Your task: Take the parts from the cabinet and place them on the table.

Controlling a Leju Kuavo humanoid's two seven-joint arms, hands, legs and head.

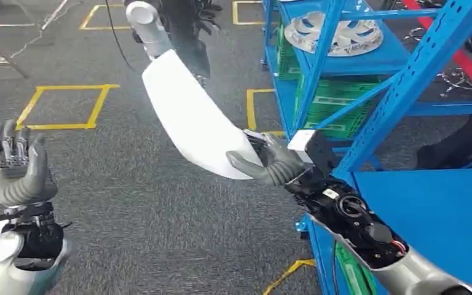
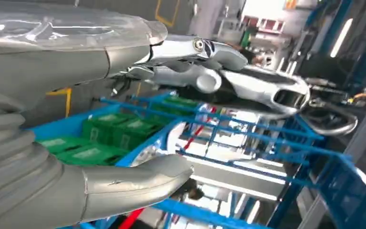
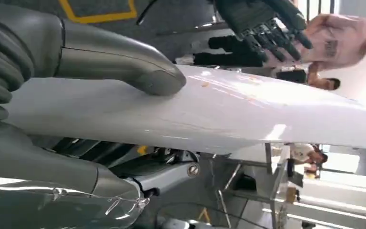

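Head view: my right hand (image 1: 270, 161) grips one end of the long white part (image 1: 187, 114), held in the air beside the blue cabinet (image 1: 369, 92), over carpet (image 1: 129, 203). My left hand (image 1: 17, 167) is up w/ fingers spread wide, holding nothing.

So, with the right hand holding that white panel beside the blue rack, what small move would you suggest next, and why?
Probably swing the white panel a little further from the blue rack. The right hand grips just one end, near the rack's upright, while the left hand is open and apart from it.
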